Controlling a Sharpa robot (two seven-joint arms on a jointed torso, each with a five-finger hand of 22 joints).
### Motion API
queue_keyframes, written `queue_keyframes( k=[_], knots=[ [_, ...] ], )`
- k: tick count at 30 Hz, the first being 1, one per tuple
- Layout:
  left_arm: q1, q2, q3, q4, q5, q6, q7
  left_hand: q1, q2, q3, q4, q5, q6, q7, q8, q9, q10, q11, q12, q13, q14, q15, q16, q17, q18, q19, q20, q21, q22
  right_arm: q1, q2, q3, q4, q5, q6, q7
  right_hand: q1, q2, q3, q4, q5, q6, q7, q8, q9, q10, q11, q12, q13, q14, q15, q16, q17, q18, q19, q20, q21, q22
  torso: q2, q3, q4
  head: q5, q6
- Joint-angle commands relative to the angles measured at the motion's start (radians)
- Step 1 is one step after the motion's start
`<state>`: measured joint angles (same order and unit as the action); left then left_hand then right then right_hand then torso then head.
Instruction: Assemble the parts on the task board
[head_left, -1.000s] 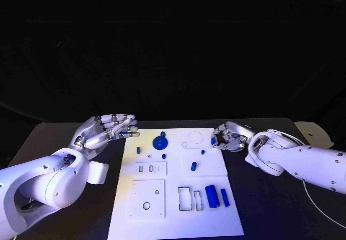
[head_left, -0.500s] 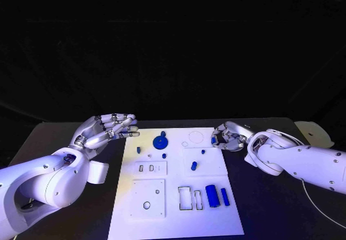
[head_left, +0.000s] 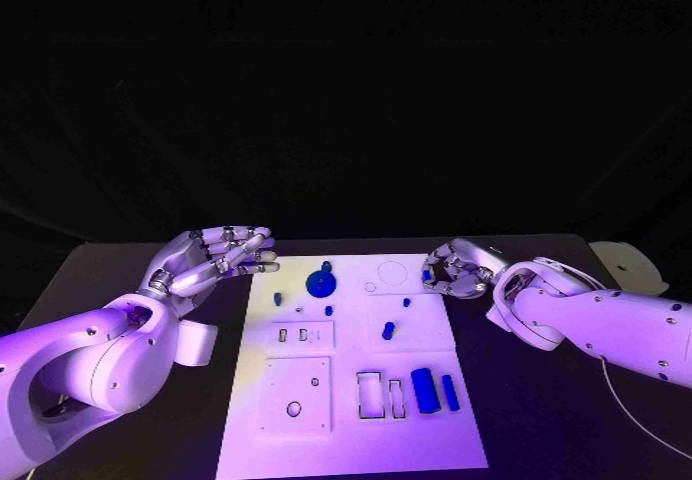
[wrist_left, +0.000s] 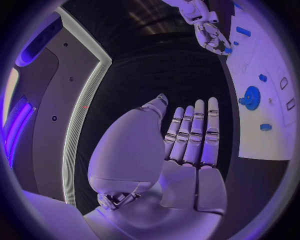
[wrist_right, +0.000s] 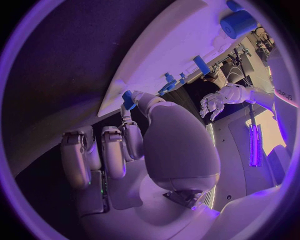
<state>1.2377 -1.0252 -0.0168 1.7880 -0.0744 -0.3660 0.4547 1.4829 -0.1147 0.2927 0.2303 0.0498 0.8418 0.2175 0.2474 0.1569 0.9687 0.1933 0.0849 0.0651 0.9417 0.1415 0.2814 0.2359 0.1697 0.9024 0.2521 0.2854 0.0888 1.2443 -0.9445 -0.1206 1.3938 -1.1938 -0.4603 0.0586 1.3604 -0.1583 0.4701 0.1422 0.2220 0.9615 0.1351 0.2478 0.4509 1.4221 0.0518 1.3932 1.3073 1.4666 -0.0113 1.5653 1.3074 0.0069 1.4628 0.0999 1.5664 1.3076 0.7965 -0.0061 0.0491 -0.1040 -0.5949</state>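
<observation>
The white task board (head_left: 353, 420) lies mid-table. On it are a blue round disc (head_left: 320, 285), several small blue pegs such as one (head_left: 387, 330) near its middle, a thick blue block (head_left: 424, 390) and a thin blue bar (head_left: 450, 392). My right hand (head_left: 462, 272) hovers at the board's far right edge and pinches a small blue part (wrist_right: 127, 99) at its fingertips. My left hand (head_left: 216, 255) hangs beside the board's far left corner, fingers apart, holding nothing. In the left wrist view the left hand (wrist_left: 187, 150) has its fingers stretched straight, with the disc (wrist_left: 251, 96) beyond them.
Raised white panels with slots and holes (head_left: 296, 395) sit on the board's left half, and open rectangular slots (head_left: 382, 395) lie beside the block. A white object (head_left: 624, 265) rests at the table's far right corner. Bare black table (head_left: 562, 420) flanks the board.
My right hand has stayed almost still at the board's edge with the small blue part. The left hand stays put.
</observation>
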Motion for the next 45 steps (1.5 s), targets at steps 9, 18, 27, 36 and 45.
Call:
queue_keyframes(
  k=[9, 18, 27, 36, 45],
  knots=[
    [0.001, 0.002, 0.001, -0.001, 0.002, 0.017, 0.004, -0.002, -0.006, 0.004, -0.004, 0.001, -0.002, 0.023, -0.003, -0.001, 0.007, -0.002, -0.005, 0.001, 0.003, 0.006, -0.006, 0.002, 0.014, 0.010, 0.000, -0.005, -0.002, 0.003, -0.017, 0.002, 0.063, 0.032, -0.067, -0.030, 0.013, 0.029, 0.030, -0.018, 0.001, 0.011, -0.008, 0.023, 0.018, 0.008, -0.005, 0.008, 0.113, 0.104, -0.008, 0.005, 0.263, -0.007, 0.108, -0.011, 0.004, 0.263, -0.002, -0.0022, -0.0013, 0.004, 0.000],
    [0.001, 0.003, 0.000, -0.008, 0.002, 0.018, 0.004, -0.001, -0.005, 0.004, -0.005, 0.001, -0.002, 0.023, -0.003, -0.001, 0.007, -0.002, -0.006, 0.001, 0.003, 0.006, -0.007, 0.002, 0.014, 0.010, 0.000, -0.005, -0.002, 0.013, -0.009, 0.004, 0.205, -0.052, -0.094, -0.128, 0.003, 0.029, 0.032, -0.019, -0.008, 0.007, -0.008, 0.027, 0.021, 0.008, -0.005, 0.007, 0.112, 0.104, -0.009, 0.005, 0.263, -0.007, 0.108, -0.012, 0.004, 0.263, -0.005, -0.0037, -0.0003, 0.022, -0.010],
    [0.001, 0.011, 0.000, -0.023, 0.002, 0.019, 0.003, -0.001, -0.005, 0.004, -0.005, 0.001, -0.002, 0.023, -0.003, -0.001, 0.007, -0.002, -0.006, 0.001, 0.003, 0.006, -0.007, 0.002, 0.014, 0.010, 0.000, -0.005, -0.002, 0.009, 0.096, 0.001, 0.321, -0.193, -0.105, -0.253, -0.004, 0.028, 0.032, -0.020, -0.019, 0.007, -0.009, 0.032, 0.024, 0.007, -0.006, 0.006, 0.111, 0.104, -0.010, 0.005, 0.263, -0.007, 0.108, -0.013, 0.004, 0.263, -0.012, -0.0040, 0.0045, 0.043, -0.025],
    [0.001, 0.018, 0.000, -0.033, 0.002, 0.020, 0.002, -0.001, -0.005, 0.005, -0.005, 0.001, -0.001, 0.023, -0.003, -0.001, 0.008, -0.002, -0.006, 0.001, 0.004, 0.005, -0.007, 0.003, 0.014, 0.010, 0.000, -0.005, -0.003, -0.011, 0.221, -0.012, 0.298, -0.266, -0.080, -0.336, -0.011, 0.028, 0.032, -0.019, -0.023, 0.007, -0.010, 0.035, 0.026, 0.006, -0.006, 0.003, 0.109, 0.104, -0.010, 0.005, 0.263, -0.007, 0.108, -0.013, 0.004, 0.263, -0.009, -0.0048, 0.0027, 0.063, -0.033],
    [0.001, 0.019, -0.001, -0.034, 0.002, 0.020, 0.002, -0.001, -0.005, 0.005, -0.005, 0.001, -0.001, 0.023, -0.003, -0.001, 0.008, -0.002, -0.006, 0.001, 0.004, 0.005, -0.007, 0.003, 0.014, 0.010, 0.000, -0.005, -0.003, -0.047, 0.295, -0.018, 0.258, -0.310, -0.048, -0.376, -0.018, 0.024, 0.031, -0.018, -0.025, 0.006, -0.010, 0.037, 0.027, 0.005, -0.006, 0.002, 0.109, 0.104, -0.011, 0.005, 0.263, -0.007, 0.108, -0.014, 0.004, 0.263, -0.009, -0.0028, 0.0026, 0.071, -0.043]
  ],
)
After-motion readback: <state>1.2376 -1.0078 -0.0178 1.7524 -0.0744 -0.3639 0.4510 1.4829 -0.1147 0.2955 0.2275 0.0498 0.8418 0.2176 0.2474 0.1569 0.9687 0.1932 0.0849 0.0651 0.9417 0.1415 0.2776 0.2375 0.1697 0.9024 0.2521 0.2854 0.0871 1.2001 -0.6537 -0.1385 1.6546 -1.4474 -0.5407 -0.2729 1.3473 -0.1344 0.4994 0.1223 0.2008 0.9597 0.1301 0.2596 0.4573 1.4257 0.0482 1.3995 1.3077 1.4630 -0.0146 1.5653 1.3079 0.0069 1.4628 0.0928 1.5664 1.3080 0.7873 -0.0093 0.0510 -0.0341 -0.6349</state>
